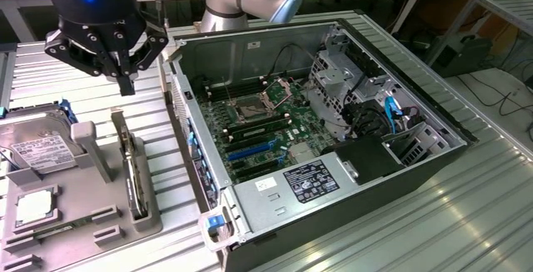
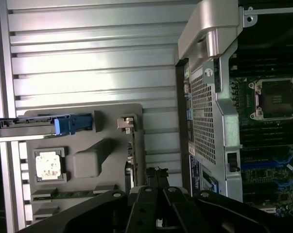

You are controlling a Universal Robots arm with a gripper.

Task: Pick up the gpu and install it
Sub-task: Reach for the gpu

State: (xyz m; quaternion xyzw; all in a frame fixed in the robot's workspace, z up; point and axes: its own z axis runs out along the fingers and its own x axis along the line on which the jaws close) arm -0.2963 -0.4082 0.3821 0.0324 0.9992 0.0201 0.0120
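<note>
Well, the end effector hangs with its fingers pressed together and nothing between them, above the gpu — which stands on edge in a slot of the grey holder on the counter, beside the open computer case. I judge the card light, stiff and fragile — best pinched across its bare top edge, clear of the cooler.

I can read no wording anywhere. The black label on the power supply carries white print and marks, too fine for me to make out. The white label on the hard drive shows lines of print, equally illegible.
</note>
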